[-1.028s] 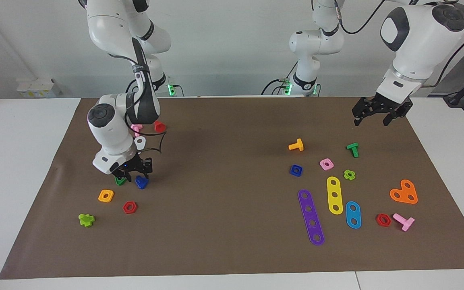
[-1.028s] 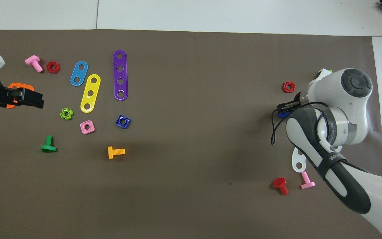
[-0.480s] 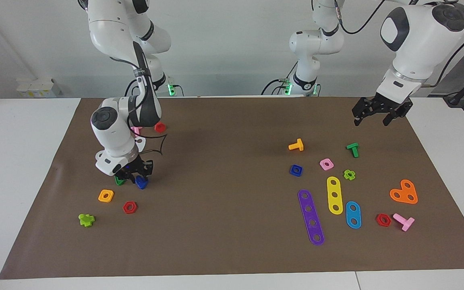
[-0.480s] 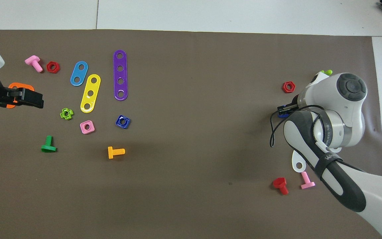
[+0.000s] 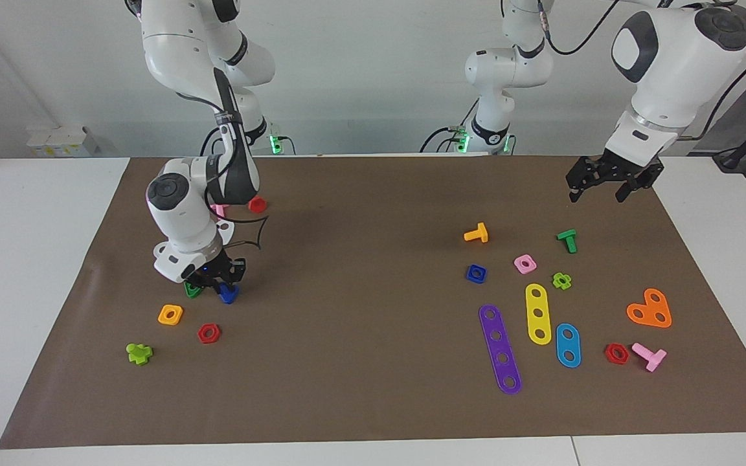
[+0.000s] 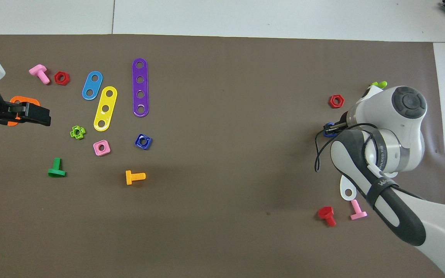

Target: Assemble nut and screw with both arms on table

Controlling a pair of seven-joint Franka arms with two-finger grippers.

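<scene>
You are looking at a job that is only just starting. Your right gripper (image 5: 223, 285) is down low at the right arm's end of the worktop (image 5: 36, 259), and its fingers are pinching shut on the dark-blue screw (image 5: 228, 294). The screw is sitting on the brown mat (image 5: 360, 336) with its flat three-cornered head showing under the fingers, just beside a green three-cornered nut (image 5: 192, 290). From the pictures you cannot tell if the screw is off the mat yet. Your left gripper (image 5: 611, 178) is waiting in the air over the mat's edge at the left arm's end, with its fingers spread wide and nothing in them. The dark-blue nut (image 5: 476, 274) is lying flat on the mat, well apart from the screw, toward the left arm's end. It is sitting near an orange T-shaped screw (image 5: 476, 233) and a pink square nut (image 5: 525, 263). It is a little square with soft round corners and a round hole in the middle. So the grab on the screw looks like the first step, and three steps are still waiting: picking up the nut, bringing the two together, and turning one onto the other. All the small parts look like smooth, shiny, hard plastic, so they may be slipping a bit in the fingers. The mat looks dull and flat.
</scene>
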